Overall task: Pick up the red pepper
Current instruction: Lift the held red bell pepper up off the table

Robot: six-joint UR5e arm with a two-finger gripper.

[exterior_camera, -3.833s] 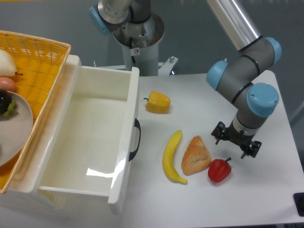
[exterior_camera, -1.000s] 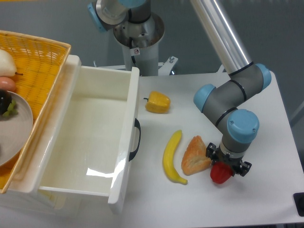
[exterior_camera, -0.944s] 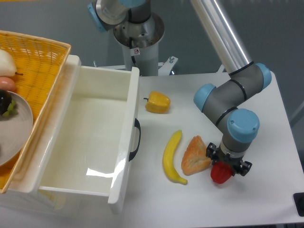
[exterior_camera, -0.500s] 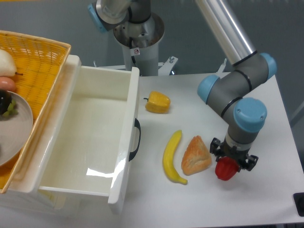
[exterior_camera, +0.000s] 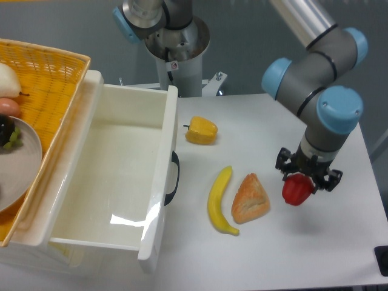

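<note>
At the right of the table [exterior_camera: 339,242]: the arm moved up and the action sat right there.
Gripper [exterior_camera: 307,177]: clamped on the red pepper — fingers pressed in on either side of it.
Red pepper [exterior_camera: 297,190]: held clear of the table, its shadow lying on the surface below, just right of the pastry.
Pastry [exterior_camera: 250,198]: flat on the table, touching or nearly touching the banana at its lower end.
Banana [exterior_camera: 219,200]: lay lengthwise between the pastry and the drawer.
Yellow pepper [exterior_camera: 201,130]: alone, farther back, near the drawer's front corner.
Drawer [exterior_camera: 121,176]: pulled open, white, dark handle facing the fruit.
Basket [exterior_camera: 43,73]: far left — woven, holding a plate [exterior_camera: 21,163] with fruit on it.
</note>
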